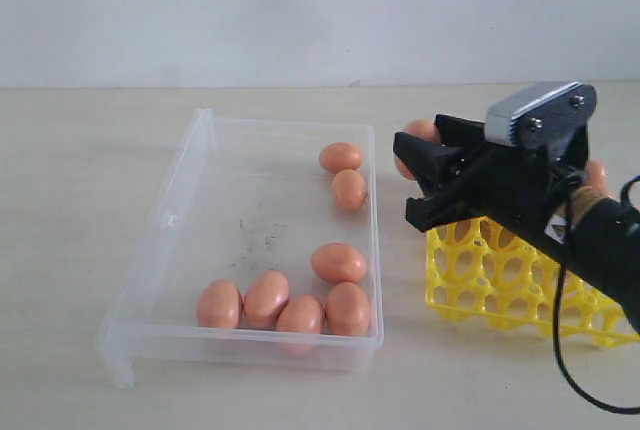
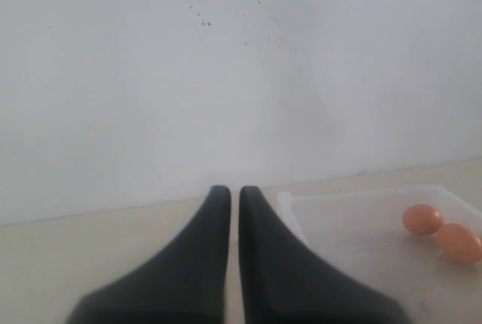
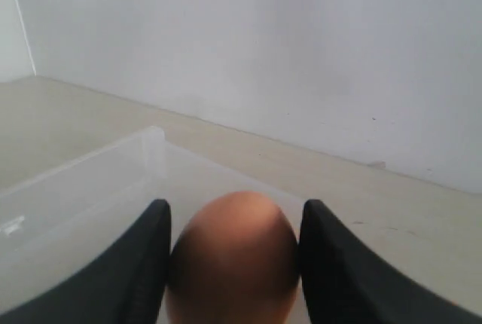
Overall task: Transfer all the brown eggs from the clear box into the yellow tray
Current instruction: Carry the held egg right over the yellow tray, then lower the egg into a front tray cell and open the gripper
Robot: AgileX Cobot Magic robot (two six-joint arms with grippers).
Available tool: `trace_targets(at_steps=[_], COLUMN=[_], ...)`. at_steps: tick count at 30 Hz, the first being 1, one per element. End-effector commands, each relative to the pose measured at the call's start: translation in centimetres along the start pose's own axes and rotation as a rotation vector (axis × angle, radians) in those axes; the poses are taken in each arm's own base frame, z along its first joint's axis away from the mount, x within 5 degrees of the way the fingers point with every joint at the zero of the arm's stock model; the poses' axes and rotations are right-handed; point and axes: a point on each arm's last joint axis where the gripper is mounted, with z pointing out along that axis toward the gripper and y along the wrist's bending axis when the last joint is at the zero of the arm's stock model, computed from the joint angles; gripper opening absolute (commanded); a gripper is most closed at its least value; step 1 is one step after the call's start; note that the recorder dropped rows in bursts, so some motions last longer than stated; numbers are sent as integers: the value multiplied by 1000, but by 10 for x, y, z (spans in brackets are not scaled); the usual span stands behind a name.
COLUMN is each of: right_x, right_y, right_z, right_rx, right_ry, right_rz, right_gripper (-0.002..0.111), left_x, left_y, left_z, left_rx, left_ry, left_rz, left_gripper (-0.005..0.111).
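In the exterior view the clear box [image 1: 186,182] lies left of centre with several brown eggs in it: two near its far right wall [image 1: 341,157] and a cluster along the near wall [image 1: 300,314]. The yellow tray [image 1: 490,276] stands just right of the box. My right gripper [image 1: 408,178] hovers above the tray's left end, beside the box's right wall, shut on one brown egg [image 3: 233,256]. That egg fills the space between the fingers [image 3: 147,264]. My left gripper [image 2: 235,193] is shut and empty, well away from the box [image 2: 354,215].
One more egg [image 1: 597,174] shows behind the right arm, at the tray's far side; the arm hides what it rests in. Dark specks mark the box floor [image 1: 258,238]. A black cable [image 1: 560,340] hangs from the right arm in front of the tray.
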Motion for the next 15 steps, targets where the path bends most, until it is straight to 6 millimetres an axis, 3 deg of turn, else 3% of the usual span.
trace_targets(at_steps=[1,7,15], right_x=[1,12,35], right_y=[-4,-21,-27], right_z=[-27,-47,-45], right_rx=[-55,-8,20], right_ry=[22,80,162], right_rz=[9,16,34], right_gripper=[0,0,0], left_x=[1,1,1], left_y=[0,0,0], left_z=[0,0,0], left_rx=[7,7,7], left_ry=[1,1,1], left_rz=[-1,-1,-1], left_gripper=[4,4,4])
